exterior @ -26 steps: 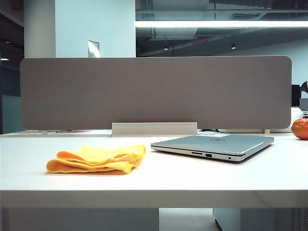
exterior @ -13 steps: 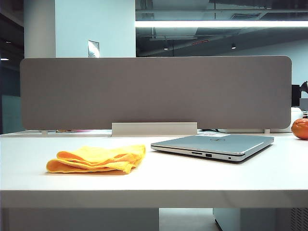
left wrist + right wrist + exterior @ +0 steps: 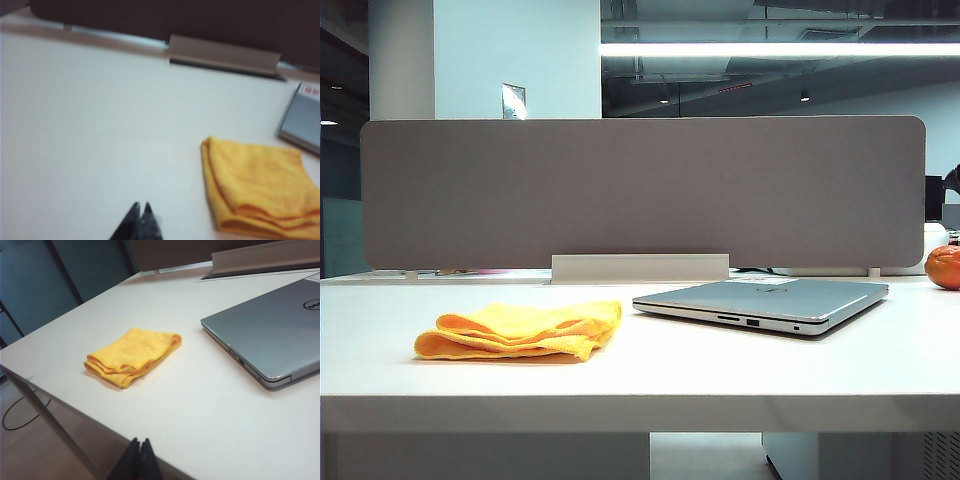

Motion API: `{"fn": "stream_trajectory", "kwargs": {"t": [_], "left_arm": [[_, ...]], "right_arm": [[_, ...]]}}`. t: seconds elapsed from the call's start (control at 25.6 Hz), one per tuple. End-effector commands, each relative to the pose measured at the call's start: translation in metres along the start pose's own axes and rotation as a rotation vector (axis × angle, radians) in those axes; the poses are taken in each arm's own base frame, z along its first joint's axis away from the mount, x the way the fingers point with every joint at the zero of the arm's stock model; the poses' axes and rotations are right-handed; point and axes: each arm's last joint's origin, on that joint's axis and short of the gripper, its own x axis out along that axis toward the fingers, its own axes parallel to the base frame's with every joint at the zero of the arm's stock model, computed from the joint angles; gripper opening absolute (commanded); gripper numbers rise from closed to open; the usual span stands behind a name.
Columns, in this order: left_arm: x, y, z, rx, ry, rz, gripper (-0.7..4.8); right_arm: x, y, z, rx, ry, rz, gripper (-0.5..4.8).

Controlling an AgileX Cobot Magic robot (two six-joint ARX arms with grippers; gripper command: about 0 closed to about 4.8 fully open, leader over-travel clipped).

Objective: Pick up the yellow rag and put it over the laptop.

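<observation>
Yellow rag lies folded on the white worktop, just beside the closed laptop but apart from it. Left gripper and right gripper hang nearer the camera, fingers pressed together, holding nothing.

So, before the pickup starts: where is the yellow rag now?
In the exterior view the yellow rag lies folded on the white table, left of centre, beside the closed laptop but apart from it; neither gripper touches it.

yellow rag folded on table, beside closed laptop, apart
</observation>
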Motion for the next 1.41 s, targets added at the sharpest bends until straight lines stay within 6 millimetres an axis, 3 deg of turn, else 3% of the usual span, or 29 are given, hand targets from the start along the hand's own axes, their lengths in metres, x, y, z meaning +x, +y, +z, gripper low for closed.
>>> {"fn": "stream_trajectory", "kwargs": {"t": [0.04, 0.31, 0.55, 0.86, 1.17, 1.25, 1.29, 1.41], "left_arm": [[-0.003, -0.002, 0.014, 0.004, -0.06, -0.015, -0.06], [-0.001, -0.005, 0.032, 0.003, -0.045, -0.016, -0.06], [0.015, -0.009, 0.054, -0.004, 0.055, -0.029, -0.06], [0.054, -0.012, 0.076, -0.028, 0.177, -0.091, -0.06], [0.11, -0.012, 0.076, -0.128, 0.383, -0.156, 0.01], [0.122, -0.011, 0.071, -0.157, 0.413, -0.176, 0.51], [0.132, -0.011, 0.065, -0.195, 0.439, -0.183, 1.46], [0.151, -0.015, 0.051, -0.244, 0.5, -0.214, 2.21]], "right_arm": [[0.0, 0.0, 0.0, -0.002, -0.005, 0.006, -0.01], [0.0, 0.0, 0.0, -0.003, -0.006, 0.006, -0.01], [0.0, 0.0, 0.0, -0.003, -0.006, 0.006, -0.01], [0.0, 0.0, 0.0, -0.003, -0.006, 0.007, -0.01], [0.0, 0.0, 0.0, -0.003, -0.007, 0.003, -0.01], [0.0, 0.0, 0.0, -0.003, -0.007, 0.003, -0.01], [0.0, 0.0, 0.0, -0.003, -0.006, 0.004, -0.01], [0.0, 0.0, 0.0, -0.003, -0.006, 0.004, -0.01]]}}
